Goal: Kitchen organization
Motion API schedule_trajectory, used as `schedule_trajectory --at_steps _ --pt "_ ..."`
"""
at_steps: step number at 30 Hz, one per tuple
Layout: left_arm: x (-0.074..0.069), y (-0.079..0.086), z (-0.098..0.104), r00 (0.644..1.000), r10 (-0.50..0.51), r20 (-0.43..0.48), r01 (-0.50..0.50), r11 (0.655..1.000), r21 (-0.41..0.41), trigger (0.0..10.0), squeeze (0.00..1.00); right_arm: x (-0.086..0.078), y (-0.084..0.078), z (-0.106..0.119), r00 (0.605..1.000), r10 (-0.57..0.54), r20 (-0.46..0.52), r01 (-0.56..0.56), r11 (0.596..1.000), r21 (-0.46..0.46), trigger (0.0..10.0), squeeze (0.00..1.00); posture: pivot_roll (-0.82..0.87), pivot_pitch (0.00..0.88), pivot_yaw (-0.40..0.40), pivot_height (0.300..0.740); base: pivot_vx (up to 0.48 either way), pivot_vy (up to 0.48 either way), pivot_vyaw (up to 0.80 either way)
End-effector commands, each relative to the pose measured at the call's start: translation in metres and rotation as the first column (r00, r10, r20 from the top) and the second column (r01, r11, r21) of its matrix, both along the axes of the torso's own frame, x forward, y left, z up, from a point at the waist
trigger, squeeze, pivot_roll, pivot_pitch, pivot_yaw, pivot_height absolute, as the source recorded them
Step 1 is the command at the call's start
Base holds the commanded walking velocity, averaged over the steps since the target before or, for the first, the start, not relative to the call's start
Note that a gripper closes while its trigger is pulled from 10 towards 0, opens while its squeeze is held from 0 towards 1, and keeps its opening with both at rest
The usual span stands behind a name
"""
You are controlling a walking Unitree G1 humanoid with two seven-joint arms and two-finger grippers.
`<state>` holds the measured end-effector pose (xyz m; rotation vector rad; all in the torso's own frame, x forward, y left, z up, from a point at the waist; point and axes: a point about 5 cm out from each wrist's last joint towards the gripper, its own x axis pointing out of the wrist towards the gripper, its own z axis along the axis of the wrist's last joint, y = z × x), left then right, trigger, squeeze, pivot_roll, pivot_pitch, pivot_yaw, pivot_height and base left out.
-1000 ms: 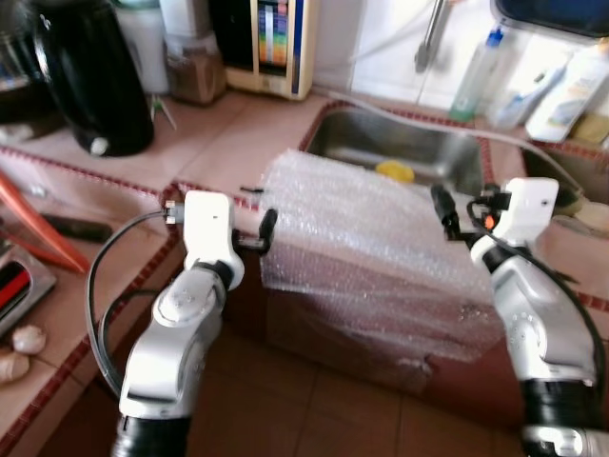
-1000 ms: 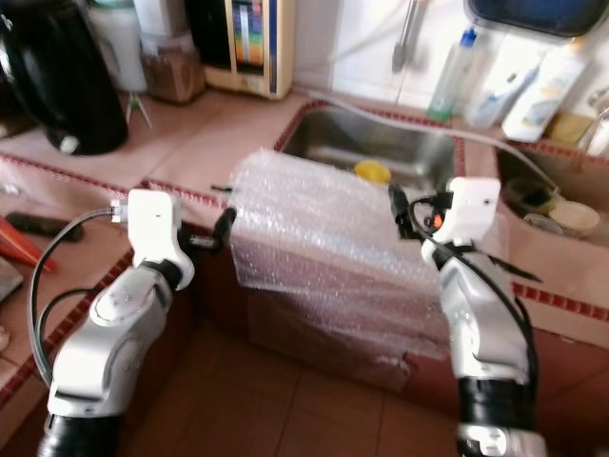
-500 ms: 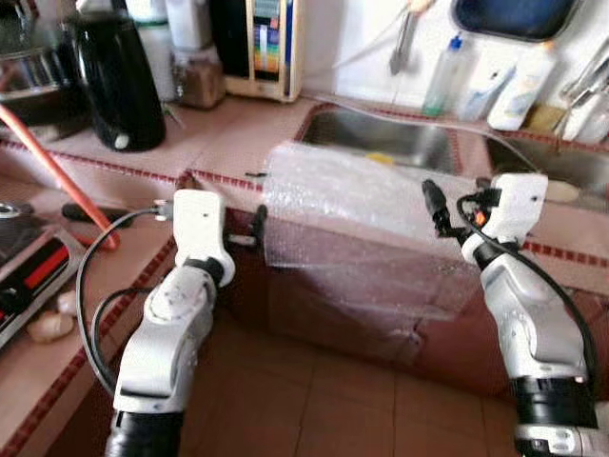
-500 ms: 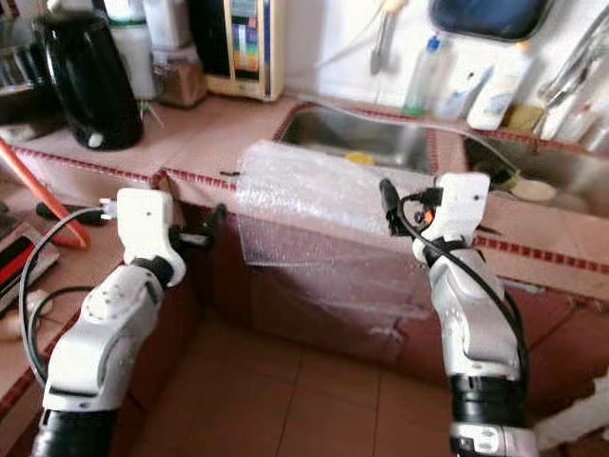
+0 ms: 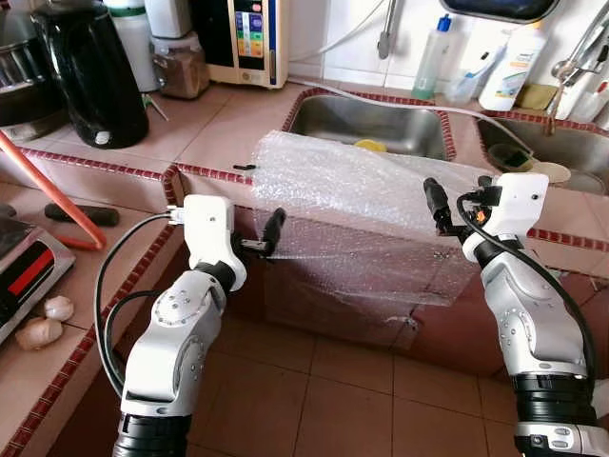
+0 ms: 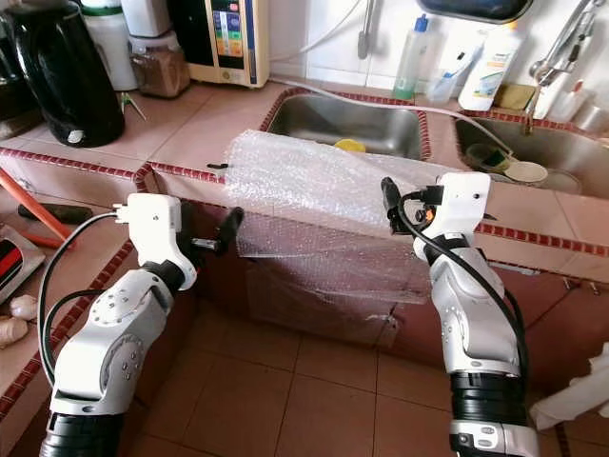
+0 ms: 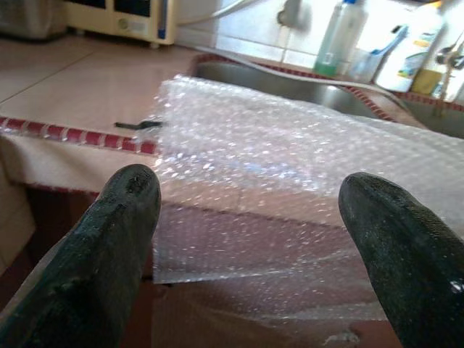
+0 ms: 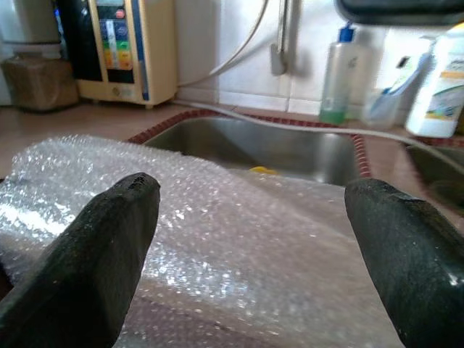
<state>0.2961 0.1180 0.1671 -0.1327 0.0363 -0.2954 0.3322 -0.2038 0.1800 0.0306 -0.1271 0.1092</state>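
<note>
A clear sheet of bubble wrap (image 5: 357,205) lies on the tiled counter's front edge before the sink (image 5: 328,114) and hangs down over the cabinet face. My left gripper (image 5: 272,232) is at the sheet's left edge, open, with the wrap ahead of its fingers (image 7: 119,243). My right gripper (image 5: 436,204) is at the sheet's right edge, also open, and the wrap spreads out beyond its fingertips (image 8: 109,246). Neither gripper has anything between its fingers.
A black kettle (image 5: 90,76) and a microwave oven (image 5: 252,38) stand at the back left. Bottles (image 5: 433,57) line the wall behind the sink, which holds a yellow sponge (image 5: 369,146). An orange handle (image 5: 48,186) and garlic (image 5: 43,324) lie on the left counter. Tiled floor (image 5: 333,400) lies below.
The whole picture has shifted and sharpened as the camera moved, showing more counter and floor. Both grippers keep their places at the wrap's two edges.
</note>
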Motion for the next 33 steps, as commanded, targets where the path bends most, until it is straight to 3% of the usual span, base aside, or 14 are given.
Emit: schedule_trajectory --at_steps 1,14,33 --pt "-0.001 -0.002 0.002 1.000 -0.014 0.000 0.014 1.000 -0.005 10.0 0.00 -0.001 -0.002 0.001 1.000 -0.005 0.000 0.005 1.000 -0.007 10.0 0.00 -0.05 0.023 -0.040 0.740 0.000 0.000 -0.80" --pt "-0.006 -0.010 -0.002 0.996 -0.083 -0.017 0.083 0.996 -0.022 10.0 0.00 0.001 -0.002 0.000 1.000 -0.003 -0.010 0.003 1.000 -0.010 10.0 0.00 -0.05 0.023 -0.043 0.740 0.000 -0.172 -0.78" --pt "-0.010 -0.015 -0.005 0.990 -0.137 -0.036 0.136 0.990 -0.021 10.0 0.00 0.001 -0.002 -0.001 1.000 -0.003 -0.012 0.003 1.000 -0.006 10.0 0.00 -0.05 0.028 -0.043 0.740 0.000 -0.323 -0.77"
